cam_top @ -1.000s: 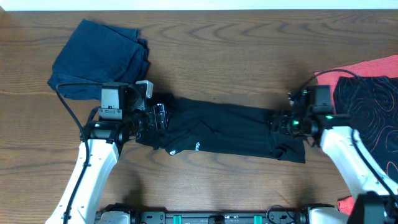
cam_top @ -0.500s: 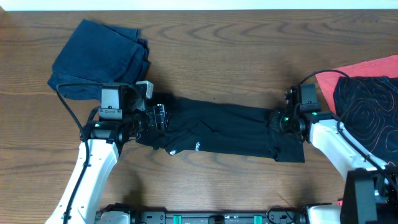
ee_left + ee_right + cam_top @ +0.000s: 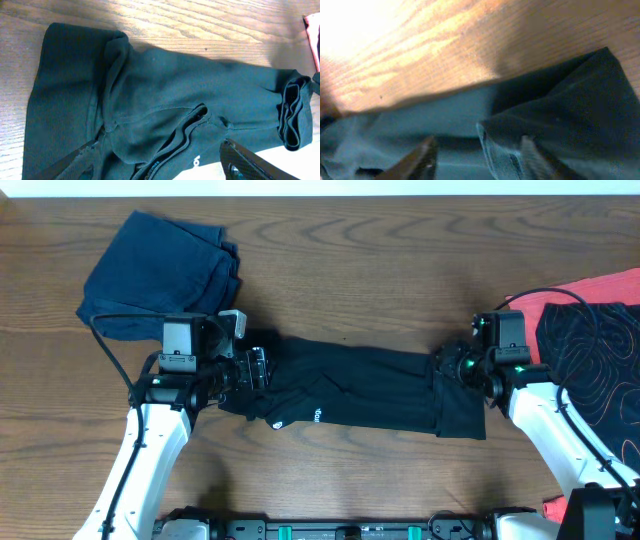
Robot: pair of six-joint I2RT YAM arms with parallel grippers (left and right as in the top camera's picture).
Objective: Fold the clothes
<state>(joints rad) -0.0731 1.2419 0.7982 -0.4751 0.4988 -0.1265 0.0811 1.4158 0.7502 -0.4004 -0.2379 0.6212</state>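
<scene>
**Counter** [image 3: 380, 270]: brown wood grain; carries all items below.

**1. Navy garment** [image 3: 160, 275]: far left, toward the back edge. Folded into a loose bundle, lying apart from the black shirt.

**2. Left gripper** [image 3: 262, 367]: at the left end of the black shirt. In the left wrist view its fingers [image 3: 80, 157] stand wide apart over rumpled cloth. Jaws open, nothing clamped between them.

**3. Black T-shirt** [image 3: 360, 390]: centre of the counter, laid out as a long band running from one gripper to the other. Creased and bunched at the left end. Small white logo print [image 3: 315, 416] near its front edge. The right end is doubled over into a squarish flap [image 3: 462, 412].

**4. Right gripper** [image 3: 447, 370]: at the right end of the shirt, above the flap. In the right wrist view its fingers [image 3: 422, 157] are parted, with a folded edge of the black cloth lying between them. Jaws partly open, not pinching the cloth.

**5. Red garment** [image 3: 600, 282]: far right edge, partly under a black garment with red line pattern [image 3: 590, 345].
</scene>
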